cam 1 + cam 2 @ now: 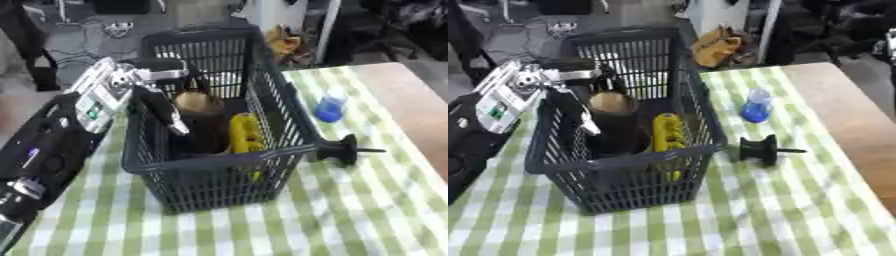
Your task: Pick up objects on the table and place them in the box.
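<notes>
Over the basket (262,155) I am lowering a brown jar (199,102) with my left hand (149,80), fingers curled about it, and should be setting it upright beside the yellow item (245,132) before letting go.

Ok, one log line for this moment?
left hand: inside basket, fingers round brown container | yellow item: in basket | blue bottle, black tool: on table | right hand: partly seen at right edge

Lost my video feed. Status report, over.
Left hand inside basket, fingers round brown item. Yellow item binned. Blue bottle, black tool still on table.
</notes>
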Motion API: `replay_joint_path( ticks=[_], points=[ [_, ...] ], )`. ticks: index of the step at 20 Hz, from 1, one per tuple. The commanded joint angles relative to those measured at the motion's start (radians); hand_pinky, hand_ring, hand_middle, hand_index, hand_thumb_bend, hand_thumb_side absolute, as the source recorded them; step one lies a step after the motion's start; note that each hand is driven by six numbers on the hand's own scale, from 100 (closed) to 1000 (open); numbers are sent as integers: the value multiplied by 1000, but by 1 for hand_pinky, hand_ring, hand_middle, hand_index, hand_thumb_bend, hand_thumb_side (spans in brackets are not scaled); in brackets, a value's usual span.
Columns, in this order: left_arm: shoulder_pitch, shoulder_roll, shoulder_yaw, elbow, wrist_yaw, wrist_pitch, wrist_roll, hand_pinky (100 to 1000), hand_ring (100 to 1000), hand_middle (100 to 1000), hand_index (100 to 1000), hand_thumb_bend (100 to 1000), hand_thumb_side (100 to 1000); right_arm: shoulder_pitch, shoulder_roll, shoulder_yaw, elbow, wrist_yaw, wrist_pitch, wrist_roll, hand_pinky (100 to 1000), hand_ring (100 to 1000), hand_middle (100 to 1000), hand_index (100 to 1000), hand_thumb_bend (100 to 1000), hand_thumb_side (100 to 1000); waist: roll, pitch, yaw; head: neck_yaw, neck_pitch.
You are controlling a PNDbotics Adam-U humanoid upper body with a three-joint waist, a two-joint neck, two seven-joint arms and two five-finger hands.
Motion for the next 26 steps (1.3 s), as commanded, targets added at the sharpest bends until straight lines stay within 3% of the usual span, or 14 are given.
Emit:
replay_joint_path(
  ticks=[1,6,11,15,16,17,18,20,23,26],
  points=[
    [-16,42,14,-50,-38,-29,19,925,916,933,919,1000,1000,-7,-24,-10,-8,-6,-1,-1,611,772,748,974,100,707,13,-35,2,-4,-1],
    [-11,77,68,-117,-100,-19,191,908,908,936,927,1000,1000,-4,-24,-11,-7,-7,-2,-1,612,772,748,974,100,707,11,-40,5,-8,-3],
    [24,118,146,-186,-71,53,387,785,813,861,886,909,1000,0,-25,-13,-5,-8,-2,-3,612,773,748,973,100,707,5,-43,10,-13,-3],
    [69,168,245,-255,47,139,512,746,794,848,880,883,1000,5,-24,-15,-4,-8,-3,-5,612,773,749,973,100,707,2,-47,20,-15,1],
    [87,179,283,-264,73,173,556,688,766,832,869,773,1000,7,-24,-16,-3,-8,-3,-5,612,773,749,974,100,707,0,-48,25,-17,4],
    [104,187,308,-274,97,202,602,677,761,828,865,770,996,8,-23,-16,-3,-8,-3,-5,612,773,749,974,100,707,-1,-49,27,-17,5],
    [129,188,352,-276,133,241,673,618,738,807,853,749,993,11,-23,-17,-2,-8,-3,-6,612,773,749,974,100,706,-5,-50,34,-19,8],
    [179,188,413,-271,216,299,832,587,725,794,845,740,978,13,-22,-18,-1,-9,-3,-6,612,773,749,974,100,706,-9,-51,42,-21,11],
    [258,179,469,-265,398,290,1028,560,709,781,839,734,978,15,-24,-19,2,-9,-4,-7,613,773,750,974,100,706,-15,-54,51,-24,19],
    [333,171,497,-253,536,246,1109,541,697,771,836,729,987,16,-25,-20,4,-10,-6,-8,614,774,750,974,100,706,-17,-56,61,-27,26]
  ],
)
